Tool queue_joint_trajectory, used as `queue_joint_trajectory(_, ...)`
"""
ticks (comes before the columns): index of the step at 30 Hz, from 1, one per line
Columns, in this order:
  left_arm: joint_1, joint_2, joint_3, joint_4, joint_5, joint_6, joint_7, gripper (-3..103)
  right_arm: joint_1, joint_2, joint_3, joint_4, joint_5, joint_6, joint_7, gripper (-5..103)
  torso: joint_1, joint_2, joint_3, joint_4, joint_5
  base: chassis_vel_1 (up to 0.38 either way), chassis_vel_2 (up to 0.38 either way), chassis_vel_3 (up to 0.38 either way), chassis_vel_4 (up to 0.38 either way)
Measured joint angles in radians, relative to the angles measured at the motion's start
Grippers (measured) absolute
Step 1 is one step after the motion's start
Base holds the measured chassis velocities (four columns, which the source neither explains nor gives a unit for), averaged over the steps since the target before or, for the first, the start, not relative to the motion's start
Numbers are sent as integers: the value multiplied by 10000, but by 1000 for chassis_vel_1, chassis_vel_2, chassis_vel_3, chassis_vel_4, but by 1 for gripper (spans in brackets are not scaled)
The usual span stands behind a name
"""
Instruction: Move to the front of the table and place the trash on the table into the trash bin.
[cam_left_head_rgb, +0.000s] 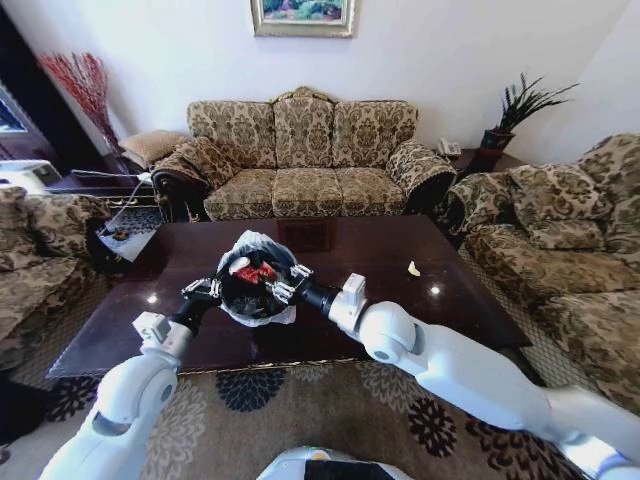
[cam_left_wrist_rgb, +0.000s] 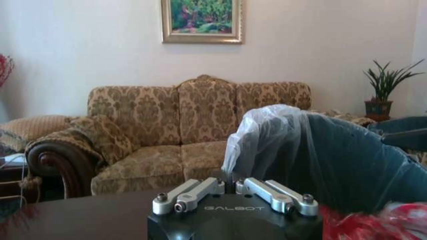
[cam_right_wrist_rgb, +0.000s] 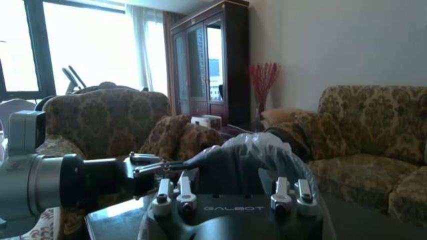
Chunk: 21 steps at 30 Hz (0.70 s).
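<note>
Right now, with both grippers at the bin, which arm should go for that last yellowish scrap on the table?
Probably the right. The pale scrap lies on the table to the robot's right of the trash bin, nearer the right gripper. The left gripper sits on the bin's left side.

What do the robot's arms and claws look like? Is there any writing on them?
Both arms are smooth, glossy white and rounded, each with a boxy silver-grey block at the wrist, then a black cuff. The left gripper and right gripper have black bodies with silver metal finger links and bolts. "GALBOT" is printed on each gripper body.
</note>
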Motion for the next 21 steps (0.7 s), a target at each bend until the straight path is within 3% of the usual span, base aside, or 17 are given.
queue_joint_trajectory(4,-41,-18,-19,94,-4,8,-60,3,-140,-54,818,202,-55,193,529,78,-1,0,-1,4,0,0,0,0,0)
queue_joint_trajectory(6,-52,-29,-32,118,-6,9,-76,3,-245,-181,1097,233,-85,229,802,78,-1,1,-2,4,0,0,0,0,0)
queue_joint_trajectory(7,-62,-66,-50,135,-11,11,-100,3,-604,-460,1610,179,-283,260,1227,89,-1,1,-2,5,-2,0,0,0,0)
queue_joint_trajectory(9,-65,-97,-66,136,-15,11,-114,3,-909,-603,1966,68,-525,221,1454,89,-1,1,-2,2,0,0,0,0,0)
queue_joint_trajectory(10,-66,-131,-91,136,-32,11,-128,3,-1479,-802,2501,-186,-1055,101,1895,97,0,1,-1,-2,2,0,0,0,0)
queue_joint_trajectory(13,-52,-146,-139,119,-94,11,-125,3,-2269,-869,3147,-592,-1586,74,2563,99,0,1,-1,-3,3,0,0,0,0)
queue_joint_trajectory(16,-23,-113,-210,91,-187,-41,-112,3,-4354,-209,4946,-1436,-2683,-97,4193,100,0,0,-1,3,7,0,0,0,0)
queue_joint_trajectory(21,-28,-68,-241,110,-170,-22,-67,3,-5995,54,6213,-1637,-3639,168,3824,100,-1,1,-2,-2,-1,0,0,0,0)
